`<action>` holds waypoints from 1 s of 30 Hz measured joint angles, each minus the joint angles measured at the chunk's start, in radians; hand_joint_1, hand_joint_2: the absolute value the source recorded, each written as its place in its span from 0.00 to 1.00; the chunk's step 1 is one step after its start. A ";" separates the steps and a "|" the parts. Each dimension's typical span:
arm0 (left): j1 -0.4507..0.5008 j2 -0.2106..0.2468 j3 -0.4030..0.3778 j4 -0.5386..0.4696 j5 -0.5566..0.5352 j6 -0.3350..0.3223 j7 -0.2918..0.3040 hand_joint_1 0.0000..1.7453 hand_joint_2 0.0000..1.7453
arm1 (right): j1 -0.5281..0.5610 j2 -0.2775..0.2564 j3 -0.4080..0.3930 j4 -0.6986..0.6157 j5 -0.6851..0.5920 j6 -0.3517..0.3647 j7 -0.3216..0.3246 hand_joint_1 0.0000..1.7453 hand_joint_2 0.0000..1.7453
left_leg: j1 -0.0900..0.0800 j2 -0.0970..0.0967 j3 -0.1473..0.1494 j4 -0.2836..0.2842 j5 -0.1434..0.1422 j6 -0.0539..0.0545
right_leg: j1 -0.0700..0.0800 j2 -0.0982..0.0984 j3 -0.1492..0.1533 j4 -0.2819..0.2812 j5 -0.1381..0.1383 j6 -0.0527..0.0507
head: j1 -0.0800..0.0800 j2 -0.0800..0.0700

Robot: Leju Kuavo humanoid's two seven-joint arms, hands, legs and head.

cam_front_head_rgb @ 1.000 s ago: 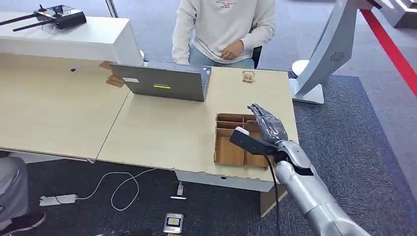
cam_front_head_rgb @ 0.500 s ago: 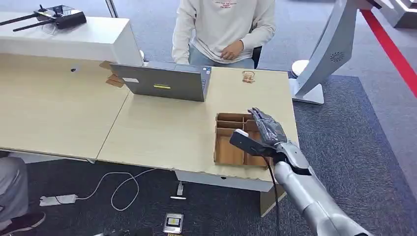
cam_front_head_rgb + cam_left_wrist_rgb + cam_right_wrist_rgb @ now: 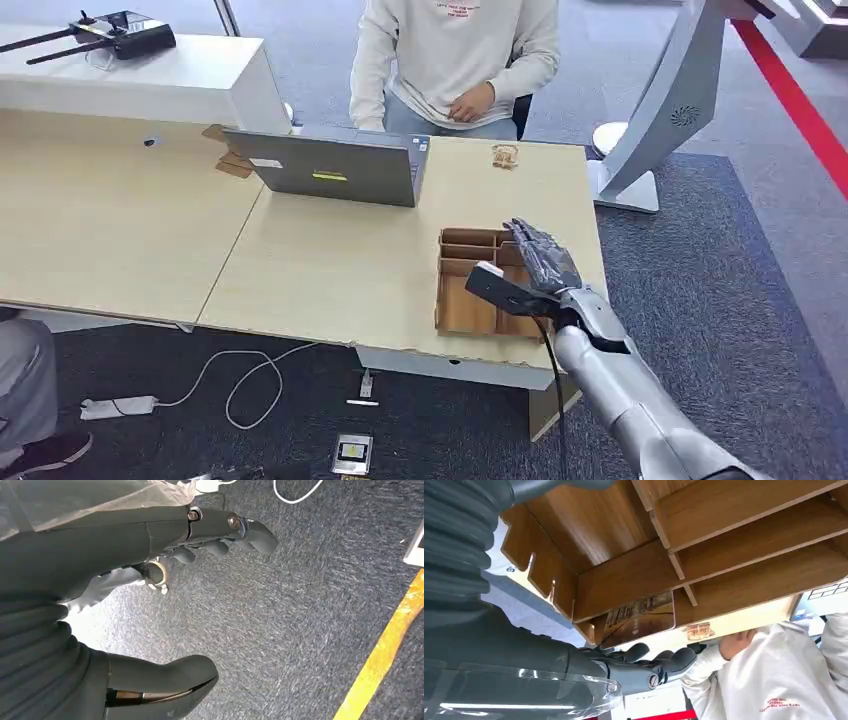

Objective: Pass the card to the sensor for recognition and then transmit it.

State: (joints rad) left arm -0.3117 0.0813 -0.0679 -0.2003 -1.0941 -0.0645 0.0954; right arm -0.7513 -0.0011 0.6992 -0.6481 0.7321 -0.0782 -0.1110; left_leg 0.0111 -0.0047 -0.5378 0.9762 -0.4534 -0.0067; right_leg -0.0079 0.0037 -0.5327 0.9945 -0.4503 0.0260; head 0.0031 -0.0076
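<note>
A: Where the right hand (image 3: 543,262) hovers over the wooden tray (image 3: 460,305) at the table (image 3: 330,265) edge, fingers read extended and apart, nothing in them.

B: And the card (image 3: 640,616)?

A: Right wrist view has it standing on edge in a narrow tray compartment at the far end, close against a wall. Fingertips (image 3: 676,658) sit just beside that end, not touching the card so far as I can tell.

B: Handling guess?

A: Thin, stiff, light, glossy face. Likely slick, and upright, so its top edge can be reached from above. I'd judge it best pinched across the flat faces between thumb and a finger.

B: Risks?

A: Jamming in the corner. Not fragile.

B: Left hand (image 3: 150,555)?

A: Hanging over grey carpet (image 3: 300,605), fingers loosely apart, thumb clear of them, holding nothing.

B: Others nearby?

A: Person (image 3: 455,55) seated behind the laptop (image 3: 330,168)
</note>
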 joint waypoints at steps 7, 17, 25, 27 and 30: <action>0.000 0.000 0.000 0.000 -0.006 0.002 -0.005 0.00 1.00 | -0.006 0.004 0.000 0.013 0.002 -0.003 -0.010 0.00 1.00 | 0.000 0.000 0.000 0.000 0.000 0.000 | 0.000 0.000 0.000 0.000 0.000 0.000 | 0.000 0.000; 0.003 0.000 0.000 0.000 -0.005 -0.008 0.000 0.00 1.00 | -0.041 0.000 -0.015 -0.016 -0.025 -0.051 -0.031 0.00 1.00 | 0.000 0.000 -0.001 0.000 0.000 0.000 | 0.000 0.000 -0.001 0.000 0.000 0.000 | 0.000 0.000; 0.003 0.000 0.001 0.000 0.002 -0.007 0.000 0.00 1.00 | -0.067 -0.006 -0.025 -0.071 -0.023 -0.018 -0.020 0.00 1.00 | 0.000 0.000 -0.001 0.000 0.000 0.000 | 0.000 0.000 -0.001 0.000 0.000 0.000 | 0.000 0.000; 0.003 0.000 0.002 0.000 0.002 -0.004 0.000 0.00 1.00 | -0.067 -0.004 -0.025 -0.074 -0.020 -0.018 -0.022 0.00 1.00 | 0.000 0.000 -0.001 0.000 0.000 0.000 | 0.000 0.000 -0.001 0.000 0.000 0.000 | 0.000 0.000; 0.003 0.000 0.002 0.000 0.003 0.002 0.000 0.00 1.00 | -0.067 0.001 -0.025 -0.076 -0.018 -0.020 -0.032 0.00 1.00 | 0.000 0.000 -0.001 0.000 0.000 0.000 | 0.000 0.000 -0.001 0.000 0.000 0.000 | 0.000 0.000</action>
State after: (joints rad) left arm -0.3086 0.0809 -0.0660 -0.2003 -1.0906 -0.0622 0.0950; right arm -0.8184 -0.0004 0.6744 -0.7237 0.7141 -0.0980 -0.1427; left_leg 0.0111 -0.0048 -0.5385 0.9762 -0.4535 -0.0067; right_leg -0.0080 0.0038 -0.5332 0.9945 -0.4503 0.0258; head 0.0031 -0.0076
